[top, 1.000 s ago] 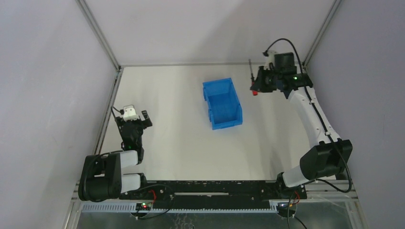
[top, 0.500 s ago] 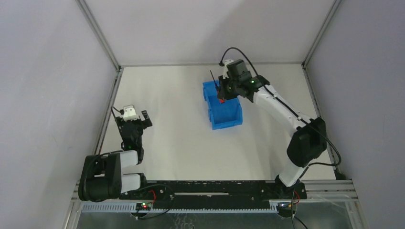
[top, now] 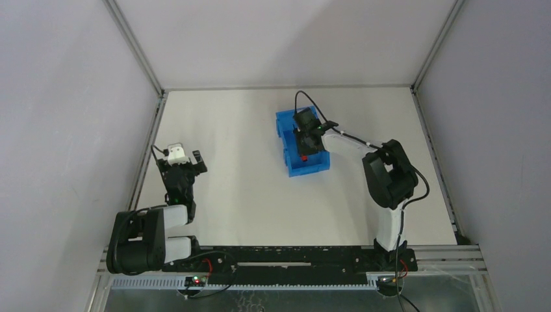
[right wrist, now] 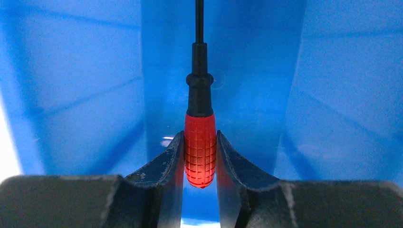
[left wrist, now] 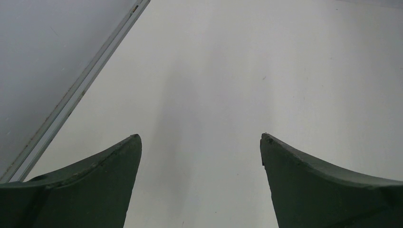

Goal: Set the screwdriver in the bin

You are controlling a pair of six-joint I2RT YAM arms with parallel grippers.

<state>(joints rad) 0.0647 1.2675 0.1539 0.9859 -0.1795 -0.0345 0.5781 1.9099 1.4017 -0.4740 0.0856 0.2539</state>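
Two fingers [right wrist: 167, 164] of our right gripper [right wrist: 200, 140] pinch the red handle of the screwdriver [right wrist: 200, 154], its black shaft pointing away into the bin [right wrist: 71, 90]; blue walls rise on both sides, so we judge the carry done and the tool held within the bin; only letting go and drawing back are left; our left gripper [left wrist: 199, 142] hangs over bare bench [left wrist: 228, 61], fingers spread wide, holding nothing.

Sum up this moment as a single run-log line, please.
step: place | right end effector: shut on screwdriver, between bin walls | left end effector: open, empty | screwdriver: not yet released
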